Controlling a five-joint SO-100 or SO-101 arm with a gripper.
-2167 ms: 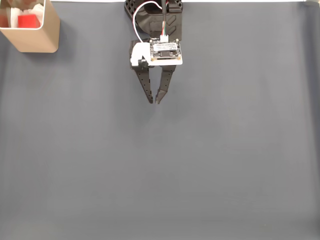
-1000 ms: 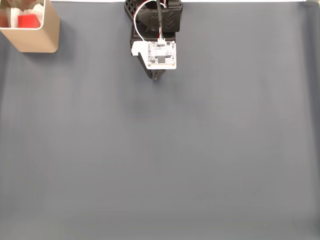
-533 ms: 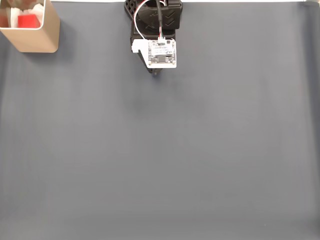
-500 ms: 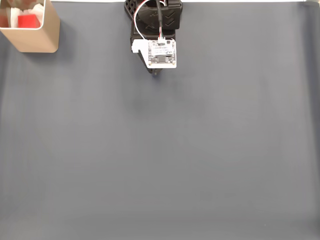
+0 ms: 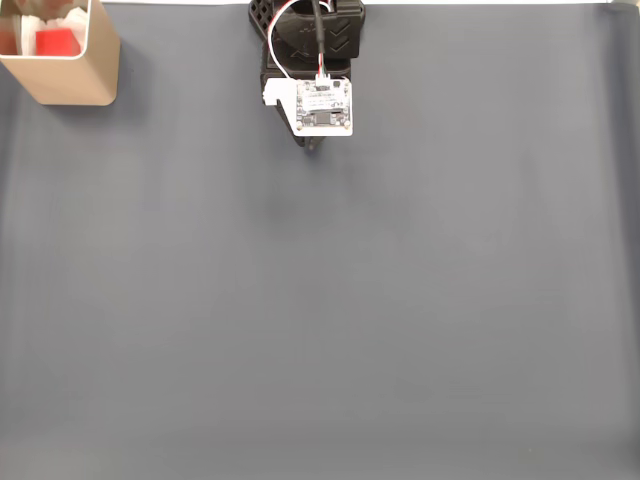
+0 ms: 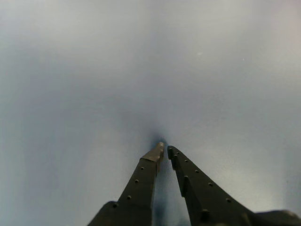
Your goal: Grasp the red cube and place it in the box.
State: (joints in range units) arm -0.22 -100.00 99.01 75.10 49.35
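Note:
In the fixed view the red cube (image 5: 57, 42) lies inside the tan box (image 5: 72, 78) at the top left corner, against its white lining. My gripper (image 5: 314, 147) is folded back near the arm base at top centre, mostly hidden under the white camera board (image 5: 324, 106). In the wrist view the gripper (image 6: 164, 148) points down at bare grey mat; its two black fingers (image 6: 144, 179) meet at the tips with nothing between them. It is shut and far to the right of the box.
A grey mat (image 5: 320, 300) covers the table. The black arm base (image 5: 312, 35) with its white and red cable sits at the top edge. A white strip of table edge runs along the top.
The arm has drawn back toward its base: the fingers, stretched out over the mat 2.2 s ago, tucked under the camera board. In the last half second nothing visibly moved.

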